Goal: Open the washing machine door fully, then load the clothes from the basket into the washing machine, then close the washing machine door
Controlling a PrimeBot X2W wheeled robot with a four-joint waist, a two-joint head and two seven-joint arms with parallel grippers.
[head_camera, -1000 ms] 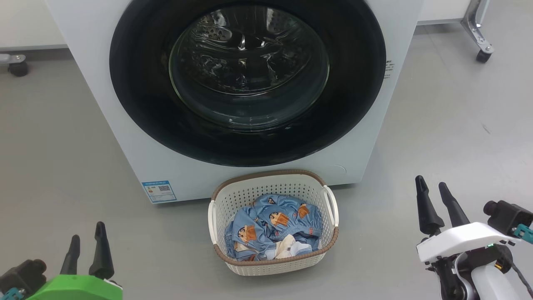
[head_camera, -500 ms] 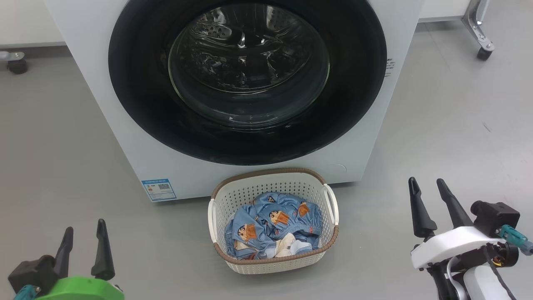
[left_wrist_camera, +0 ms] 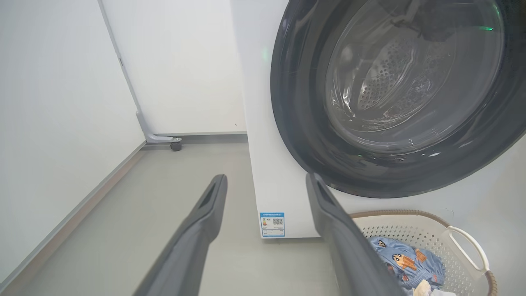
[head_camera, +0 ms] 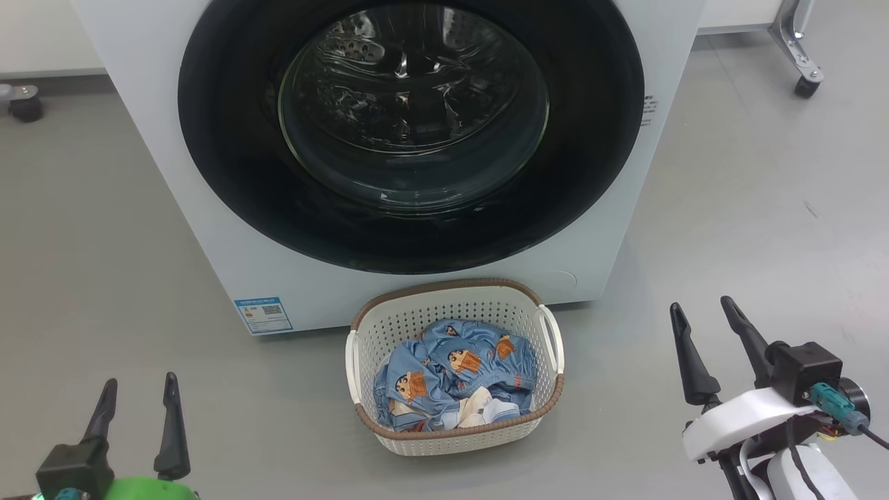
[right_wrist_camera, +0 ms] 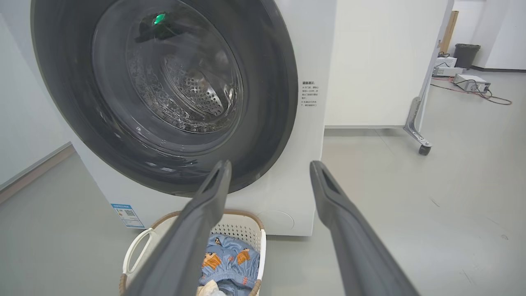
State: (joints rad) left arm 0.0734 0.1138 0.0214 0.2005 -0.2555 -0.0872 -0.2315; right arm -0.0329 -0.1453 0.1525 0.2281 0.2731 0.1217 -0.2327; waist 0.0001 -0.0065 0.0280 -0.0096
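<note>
The white washing machine (head_camera: 208, 229) stands ahead, its round black-ringed door (head_camera: 229, 173) shut, steel drum visible through the glass. On the floor before it sits the cream basket (head_camera: 455, 298) holding the light blue cartoon-print clothes (head_camera: 458, 375) and a small cream piece. My left gripper (head_camera: 139, 392) hovers open at the lower left, well left of the basket. My right gripper (head_camera: 700, 314) is open at the lower right, right of the basket. Both are empty. The left wrist view shows the door (left_wrist_camera: 296, 123) and basket (left_wrist_camera: 460, 234); the right wrist view shows the door (right_wrist_camera: 271, 102) and clothes (right_wrist_camera: 230, 259).
Grey floor spreads on both sides of the washing machine. A caster leg (head_camera: 799, 62) of a white partition stands at the far right, another wheel (head_camera: 24, 104) at the far left. A blue label sticker (head_camera: 262, 314) marks the machine's lower left corner.
The left gripper has sunk lower in the head view and the right gripper has shifted a little left and down, its fingers spread slightly wider. The door and basket are unchanged.
</note>
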